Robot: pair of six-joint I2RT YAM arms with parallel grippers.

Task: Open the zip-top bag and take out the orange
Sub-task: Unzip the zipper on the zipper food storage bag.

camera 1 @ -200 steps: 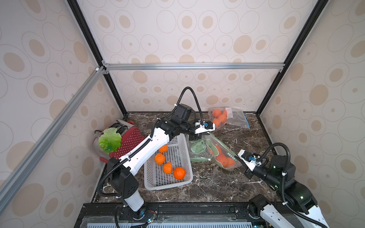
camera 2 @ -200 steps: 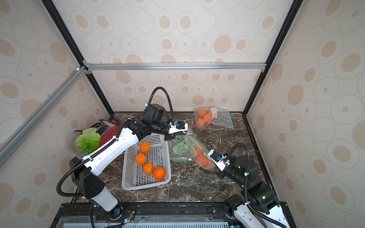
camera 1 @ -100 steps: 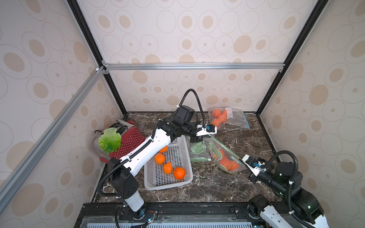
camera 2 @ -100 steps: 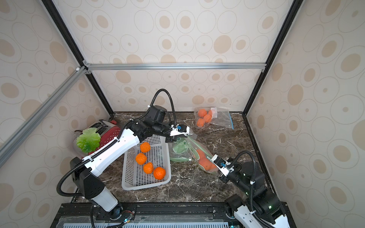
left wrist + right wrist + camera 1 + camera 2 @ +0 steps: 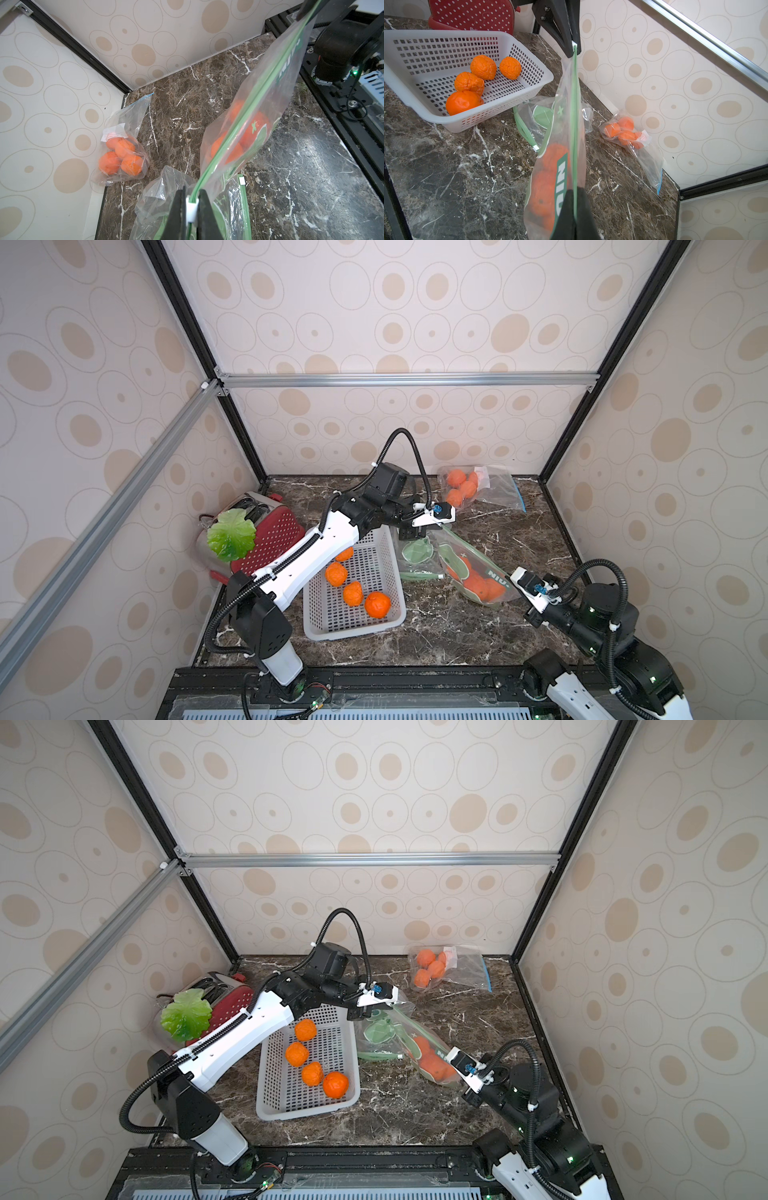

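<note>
Holds the zip-top bag [image 5: 469, 564] stretched by its green zip edge between 2 grippers, just right of the white basket [image 5: 353, 632] and over the marble tabletop [image 5: 436, 626]. Pinches the white slider [image 5: 191, 207] at the far end of the zip with the left gripper [image 5: 192, 196], closed tight on it. Clamps the near end of the same edge with the right gripper [image 5: 574, 192], likewise closed on the bag. Shows several oranges [image 5: 548, 182] inside, bunched toward the right gripper's end. Has 4 loose oranges [image 5: 377, 605] in the basket, another green-printed bag [image 5: 415, 551] lying beside it, and a second clear bag [image 5: 490, 489] of oranges near the back wall.
</note>
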